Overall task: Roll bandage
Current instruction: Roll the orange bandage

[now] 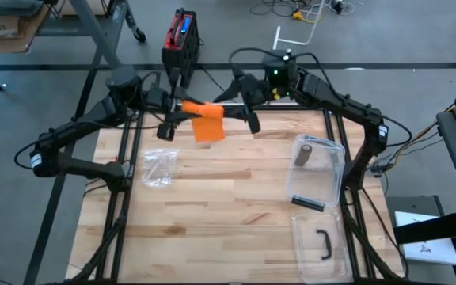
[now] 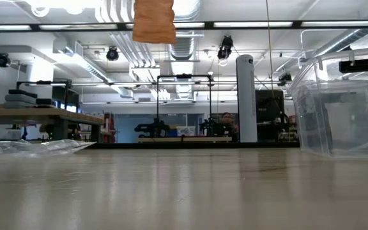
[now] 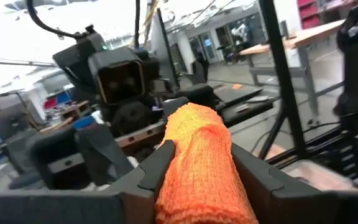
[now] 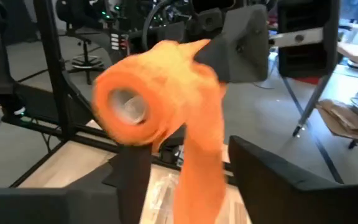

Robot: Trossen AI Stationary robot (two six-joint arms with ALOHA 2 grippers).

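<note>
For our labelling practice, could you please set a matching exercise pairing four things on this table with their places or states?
Things:
1. orange bandage
2. clear plastic bag
3. clear bin
4. bin lid

Places or states:
A. lying flat nearest the table's front edge, right side
B. held up in the air
C. crumpled on the table's left half
D. standing on the right half, a grey roll inside

Pairs: 1-B, 2-C, 3-D, 4-A

No readable text, label, brand, number or sign anywhere on table, arms, bins or room beyond.
</note>
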